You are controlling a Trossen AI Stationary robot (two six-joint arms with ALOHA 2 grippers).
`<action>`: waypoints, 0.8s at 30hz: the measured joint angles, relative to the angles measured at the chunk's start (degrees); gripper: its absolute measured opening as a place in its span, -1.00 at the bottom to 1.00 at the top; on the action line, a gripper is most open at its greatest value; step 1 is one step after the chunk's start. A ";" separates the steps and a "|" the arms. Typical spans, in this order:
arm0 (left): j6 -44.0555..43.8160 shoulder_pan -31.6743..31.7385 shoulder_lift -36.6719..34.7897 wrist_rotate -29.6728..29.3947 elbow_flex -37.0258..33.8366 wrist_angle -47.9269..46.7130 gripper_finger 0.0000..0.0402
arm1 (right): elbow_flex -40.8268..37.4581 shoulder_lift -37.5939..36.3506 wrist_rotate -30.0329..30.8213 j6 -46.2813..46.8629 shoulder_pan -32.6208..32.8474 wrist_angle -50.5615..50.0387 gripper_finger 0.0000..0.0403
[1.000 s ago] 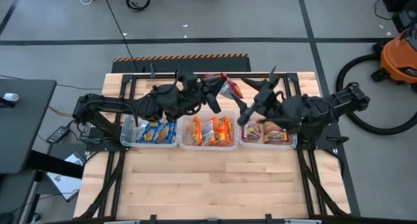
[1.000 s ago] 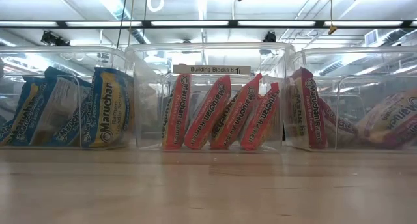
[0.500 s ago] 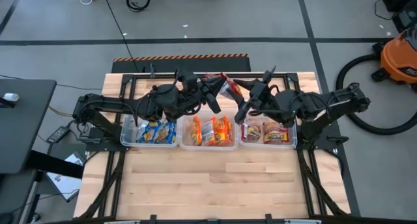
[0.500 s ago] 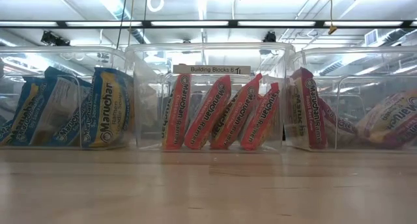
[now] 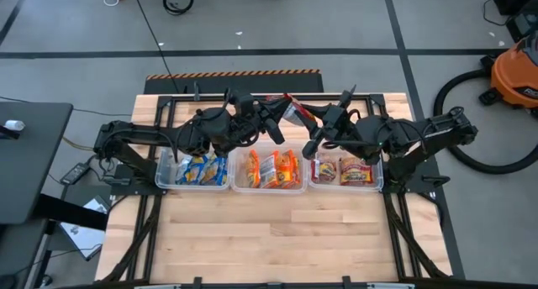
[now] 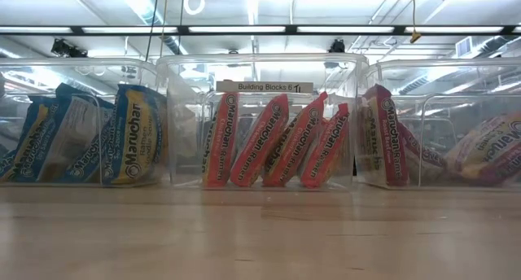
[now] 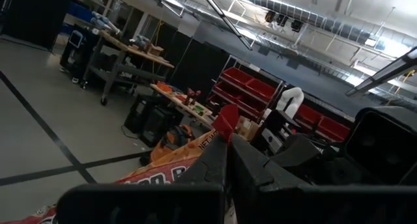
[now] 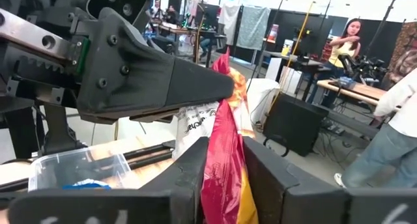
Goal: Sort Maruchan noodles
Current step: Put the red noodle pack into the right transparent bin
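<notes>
Pinched in the left gripper, a crinkly red-and-orange plastic Maruchan noodle packet (image 5: 294, 112) is held above the far tabletop (image 5: 252, 239), behind the clear plastic bins (image 5: 269, 186). Left gripper (image 5: 282, 112) is clamped on one edge; right gripper (image 8: 225, 155) is closing on the packet's opposite side w/ fingers straddling it.

Three clear bins (image 5: 266, 188), two arms (image 5: 143, 136), one raised packet (image 5: 292, 112).

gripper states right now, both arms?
Left gripper: shut on the red noodle packet.
Right gripper: closing on the same red noodle packet, above the bins.
</notes>
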 joint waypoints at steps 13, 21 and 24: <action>-0.15 0.00 -0.08 0.00 0.00 -0.16 -0.77 | 0.00 -0.06 0.07 1.71 0.00 0.36 -0.62; 0.02 0.00 -0.09 -0.04 0.00 -0.28 -0.72 | 0.00 -0.09 0.39 2.81 0.00 0.30 -0.94; 0.02 0.00 -0.09 -0.02 0.00 -0.26 -0.72 | 0.00 -0.11 0.46 2.93 0.00 0.30 -0.95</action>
